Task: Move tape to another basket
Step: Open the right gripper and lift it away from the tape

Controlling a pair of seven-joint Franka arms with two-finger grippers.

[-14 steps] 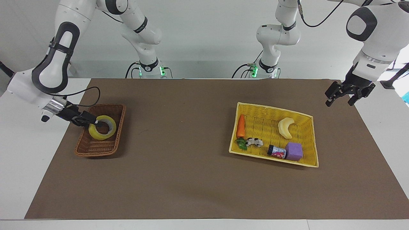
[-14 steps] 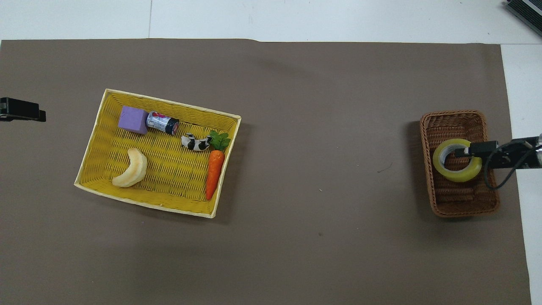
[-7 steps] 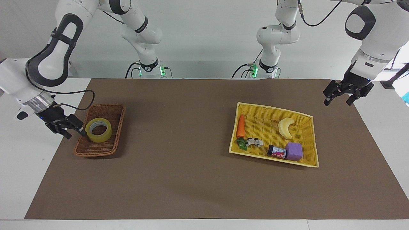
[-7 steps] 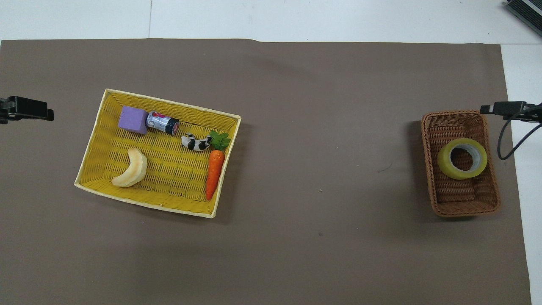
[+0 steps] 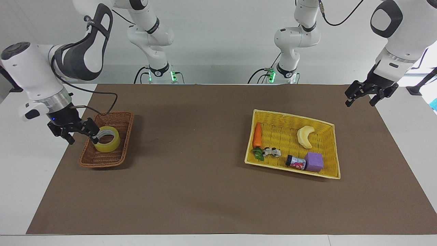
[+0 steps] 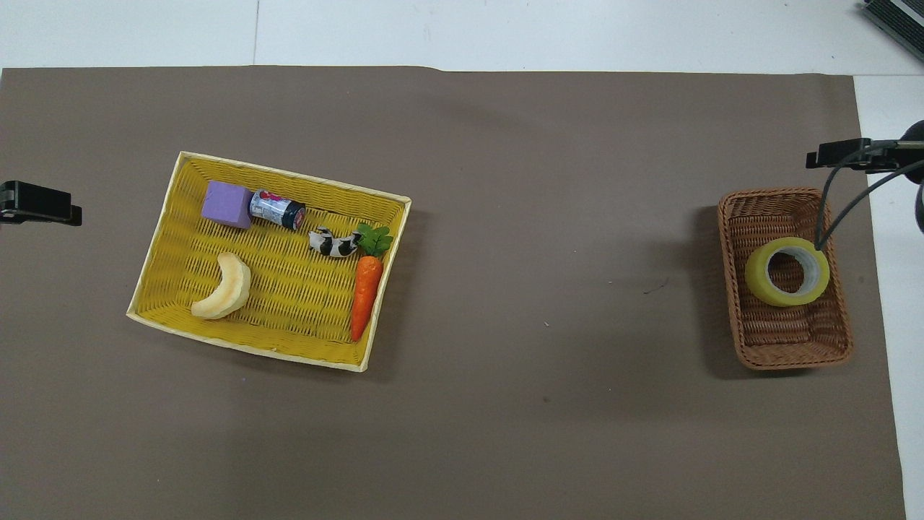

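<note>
The tape [image 5: 107, 139], a yellow roll with a pale core, lies flat in the small brown wicker basket [image 5: 102, 159] at the right arm's end of the table. From overhead the tape [image 6: 787, 271] sits in the middle of the basket [image 6: 787, 339]. My right gripper [image 5: 83, 136] hangs open and empty high above the table beyond the basket's rim, well clear of the roll. One of its fingers [image 6: 837, 154] shows in the overhead view. My left gripper [image 5: 360, 101] waits open and empty in the air over the mat's edge at the left arm's end.
A large yellow woven basket [image 5: 293, 116] toward the left arm's end holds a banana [image 5: 305, 136], a carrot [image 5: 257, 135], a purple block [image 5: 314, 162], a small can [image 5: 295, 162] and a black-and-white toy [image 5: 272, 151]. A brown mat [image 5: 191, 177] covers the table.
My right gripper has drawn its finger out of the tape's ring, moved off the basket and turned to point down. The tape has settled flat in the brown basket. The left gripper rose slightly.
</note>
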